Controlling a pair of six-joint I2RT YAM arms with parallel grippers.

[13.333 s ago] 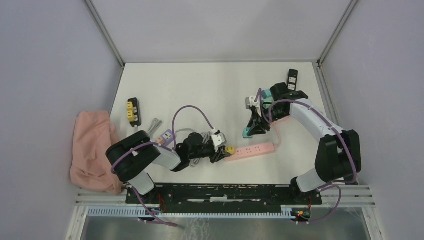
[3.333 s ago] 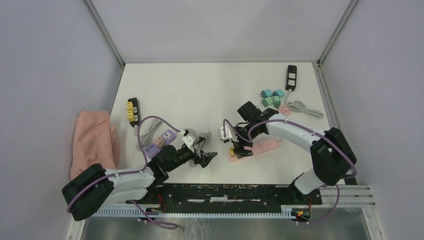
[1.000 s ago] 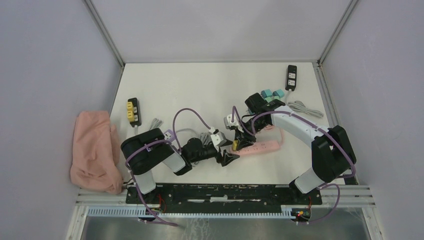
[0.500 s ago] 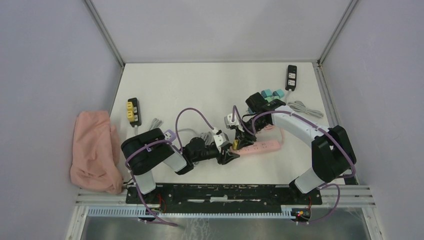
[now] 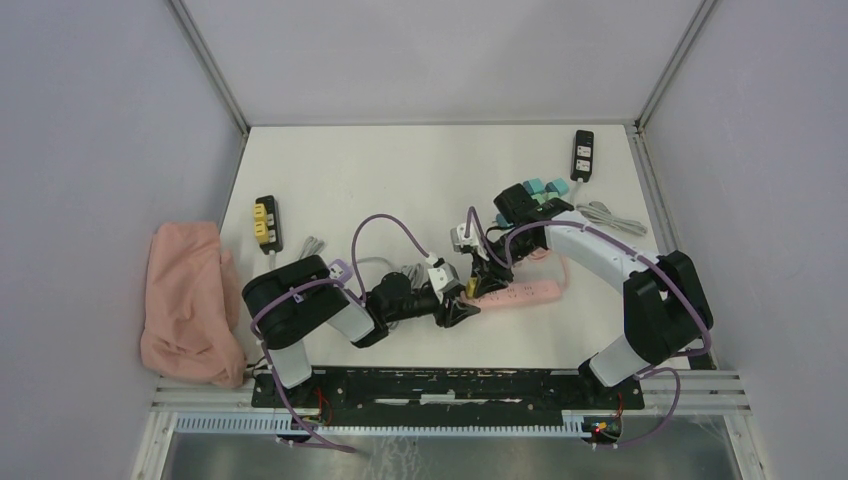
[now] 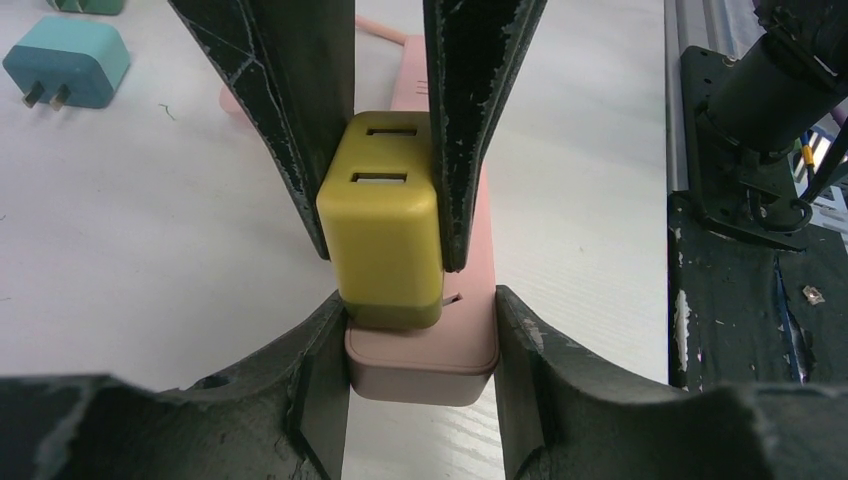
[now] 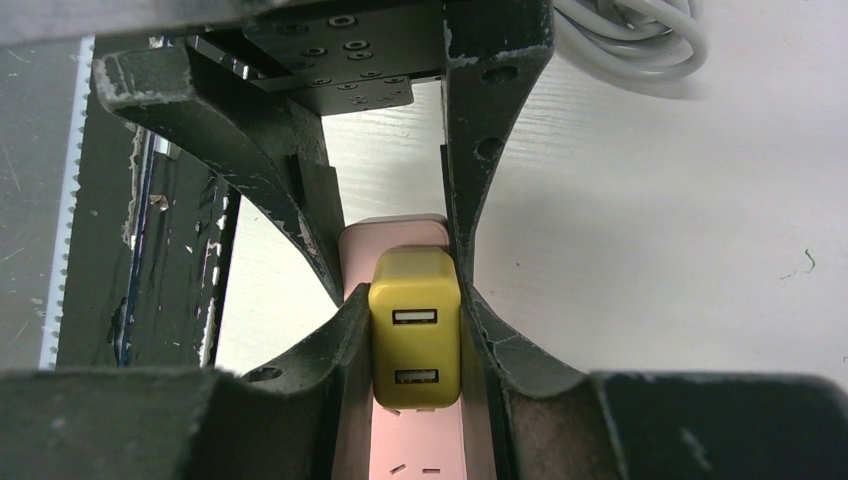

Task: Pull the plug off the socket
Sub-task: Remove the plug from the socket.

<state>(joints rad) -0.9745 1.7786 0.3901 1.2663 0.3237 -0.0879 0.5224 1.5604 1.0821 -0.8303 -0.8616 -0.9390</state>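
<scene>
- Since a second ago, the left gripper (image 6: 420,300) has drawn its spread jaws in. It now clamps the rounded end of the pink power strip (image 6: 420,368), with one finger against each long side.
- We see the right gripper (image 7: 415,300) clenched on the yellow plug (image 7: 414,340), its pads flat on the plug's two side faces.
- The plug sits seated on the strip's top face, at the very end that the left gripper holds, near the middle of the white table (image 5: 400,170).
- From the top camera the two grippers meet tip to tip and hide most of the plug, so only the wrist views let us see both grips.
- The left wrist view lets us make out the two bare prongs of a teal adapter (image 6: 65,72) lying well apart from the strip.
- The right wrist view shows a coil of pale grey cable (image 7: 630,30) at its upper edge.
- Only the top view takes in a black power strip (image 5: 583,155) at the far right, a black-and-yellow power strip (image 5: 266,220) at the left, and a pink cloth (image 5: 185,300) bunched beside the table's left edge.
- The plug is a smooth, rounded block with two slot-shaped USB ports on top. The strip is pink plastic, and the fingers (image 6: 290,120) are black, scuffed and chipped.
</scene>
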